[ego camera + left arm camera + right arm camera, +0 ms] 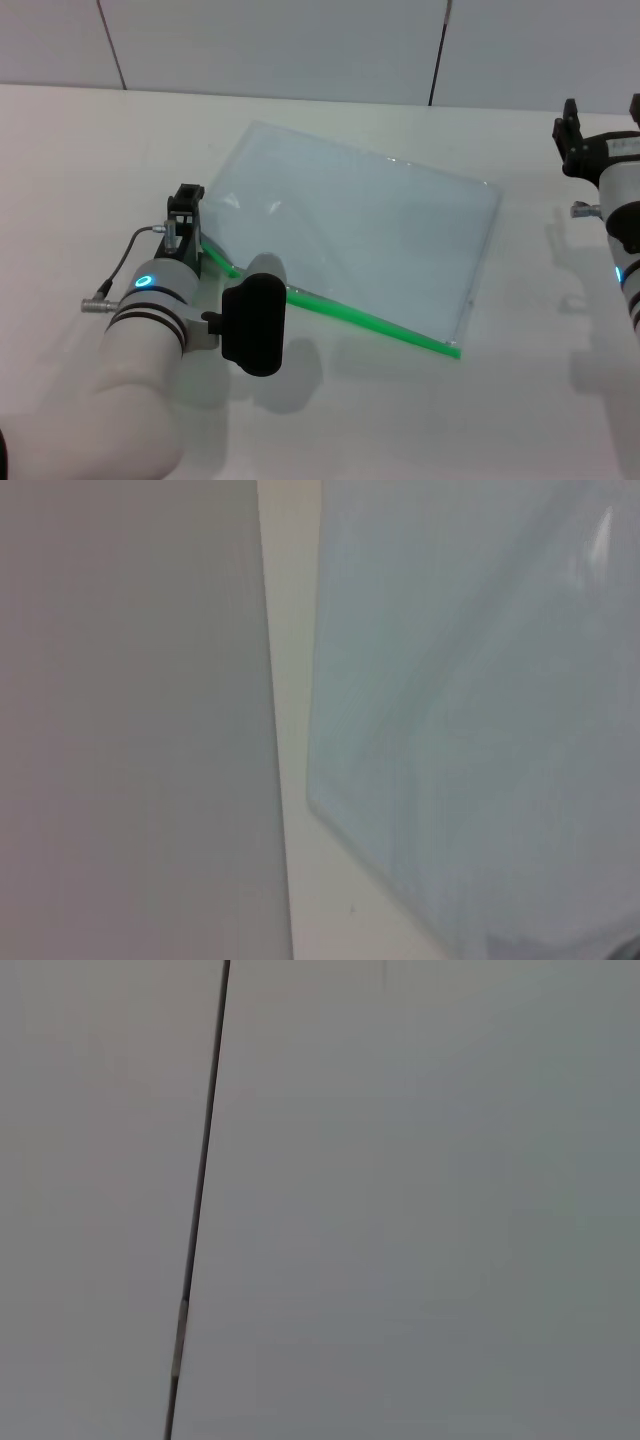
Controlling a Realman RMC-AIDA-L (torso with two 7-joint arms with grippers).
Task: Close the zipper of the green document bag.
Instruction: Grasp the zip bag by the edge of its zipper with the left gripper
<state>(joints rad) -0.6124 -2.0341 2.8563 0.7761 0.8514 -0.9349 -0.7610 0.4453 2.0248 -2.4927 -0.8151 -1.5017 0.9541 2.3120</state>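
Note:
The green document bag (360,225) lies flat on the white table (80,170), a translucent pale blue-green pouch set at a slant. Its zipper (370,321) is the bright green strip along the near long edge. My left gripper (185,212) is low at the left end of that strip, right at the bag's near-left corner; the slider is not visible. The left wrist view shows only the bag's clear sheet (480,730), a strip of table (290,680) and the grey wall. My right gripper (603,125) hangs open above the table at the far right, well off the bag.
A grey panelled wall (300,45) rises behind the table's far edge. The right wrist view shows only that wall and a dark seam (200,1180). Bare table lies to the left, in front of and to the right of the bag.

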